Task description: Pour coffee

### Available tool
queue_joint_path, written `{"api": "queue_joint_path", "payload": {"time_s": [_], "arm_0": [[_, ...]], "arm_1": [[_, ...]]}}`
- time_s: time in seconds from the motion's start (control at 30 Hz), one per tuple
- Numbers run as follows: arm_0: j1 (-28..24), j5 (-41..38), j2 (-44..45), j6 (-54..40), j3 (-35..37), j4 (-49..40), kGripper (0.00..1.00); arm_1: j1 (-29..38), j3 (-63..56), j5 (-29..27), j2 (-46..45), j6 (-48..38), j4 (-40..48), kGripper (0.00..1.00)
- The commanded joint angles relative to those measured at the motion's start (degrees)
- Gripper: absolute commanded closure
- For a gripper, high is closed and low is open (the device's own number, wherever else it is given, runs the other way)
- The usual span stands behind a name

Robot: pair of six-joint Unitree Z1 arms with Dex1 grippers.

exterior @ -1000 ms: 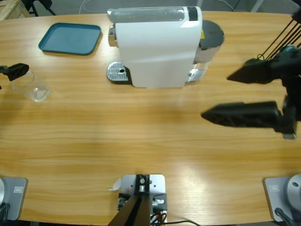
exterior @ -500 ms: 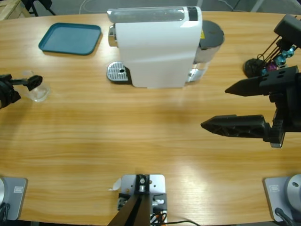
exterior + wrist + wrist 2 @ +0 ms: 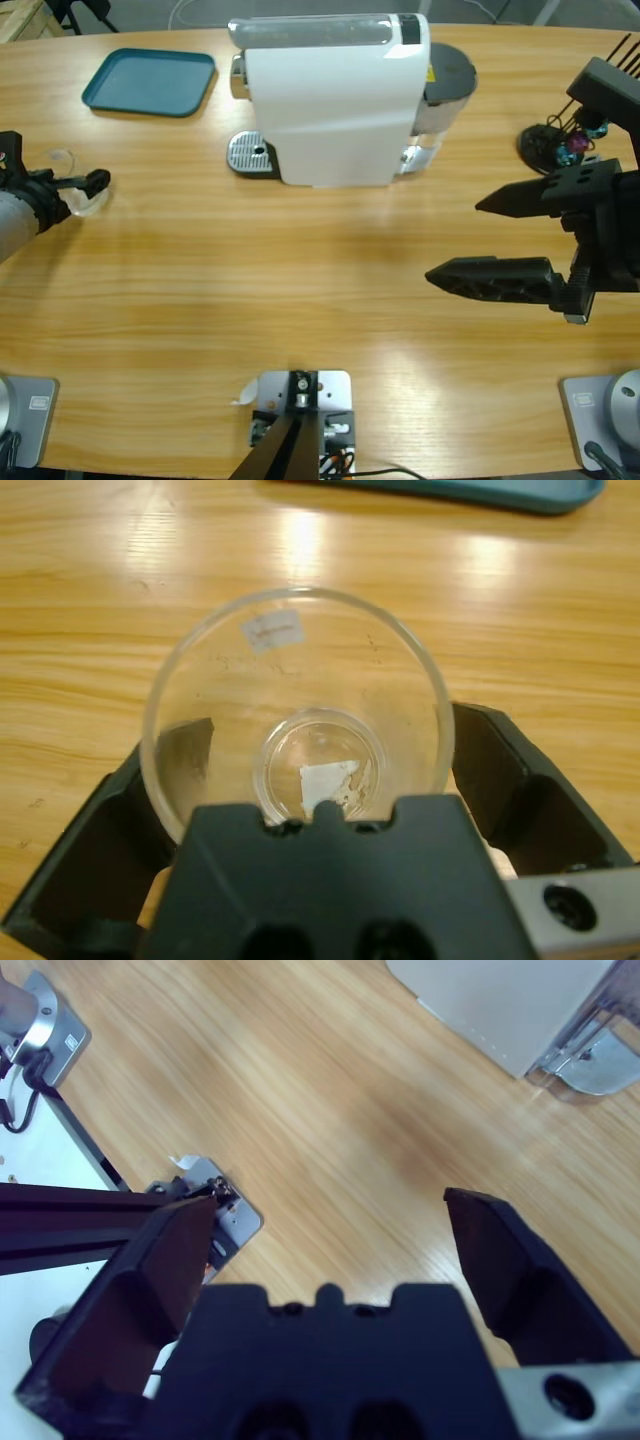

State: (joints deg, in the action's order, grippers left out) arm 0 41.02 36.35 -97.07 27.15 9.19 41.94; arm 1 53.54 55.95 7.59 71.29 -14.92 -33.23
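— Wood grain is being shown across the whole bench point(image 3: 300, 290); what is being carried on it?

— A white coffee machine point(image 3: 335, 100) is being carried at the far middle, a teal tray point(image 3: 150, 82) at the far left, and a small stand of coloured capsules point(image 3: 560, 145) at the far right.

— Where is the glass being kept?

— A clear tumbler point(image 3: 298, 715) is being gripped by the left gripper point(image 3: 300, 770) at the bench's left edge, a jaw being pressed against each side. No coffee is being seen in it.

— And the other arm?

— The right gripper point(image 3: 470, 240) is being held above bare wood on the right, its jaws being kept wide apart around nothing.
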Motion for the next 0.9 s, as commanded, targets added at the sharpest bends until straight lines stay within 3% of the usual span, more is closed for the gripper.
{"api": "queue_joint_path", "payload": {"time_s": [0.03,0.1,0.17,0.2,0.37,0.47,0.57,0.67,0.77,0.9], "arm_0": [[0.12,1.51,-1.02,0.16,-2.22,3.34,0.291],[0.12,1.40,-0.81,-0.40,-2.94,4.43,0.554],[0.12,1.26,-0.81,-0.77,-3.52,5.13,0.902],[0.12,1.23,-0.74,-0.93,-3.82,5.46,0.995],[0.03,-0.90,2.85,-4.48,-5.15,7.70,1.000],[0.03,-7.51,6.52,-13.16,-4.27,9.44,1.000],[-0.13,-16.95,12.17,-21.88,-2.32,9.44,1.000],[-4.00,-32.40,15.91,-28.67,-0.62,8.01,1.000],[-9.36,-47.34,16.21,-37.72,3.85,0.07,1.000],[-14.07,-59.98,12.17,-45.52,14.54,-11.22,1.000]], "arm_1": [[0.34,-2.73,1.38,2.45,-0.96,0.73,0.000],[0.34,-3.06,1.60,2.35,-1.17,0.80,0.000],[0.34,-3.22,1.64,2.19,-1.34,0.87,0.000],[0.34,-3.22,1.64,2.19,-1.34,0.89,0.000],[0.34,-3.17,1.62,1.98,-1.43,0.98,0.000],[0.34,-1.81,1.38,1.01,-0.83,0.40,0.000],[0.34,0.40,0.95,-1.36,-0.38,-0.73,0.000],[0.34,1.39,0.34,-3.12,-0.20,-1.52,0.000],[0.34,0.86,0.27,-4.23,-0.13,-2.08,0.000],[0.34,0.81,0.32,-5.05,0.17,-4.32,0.000]]}}
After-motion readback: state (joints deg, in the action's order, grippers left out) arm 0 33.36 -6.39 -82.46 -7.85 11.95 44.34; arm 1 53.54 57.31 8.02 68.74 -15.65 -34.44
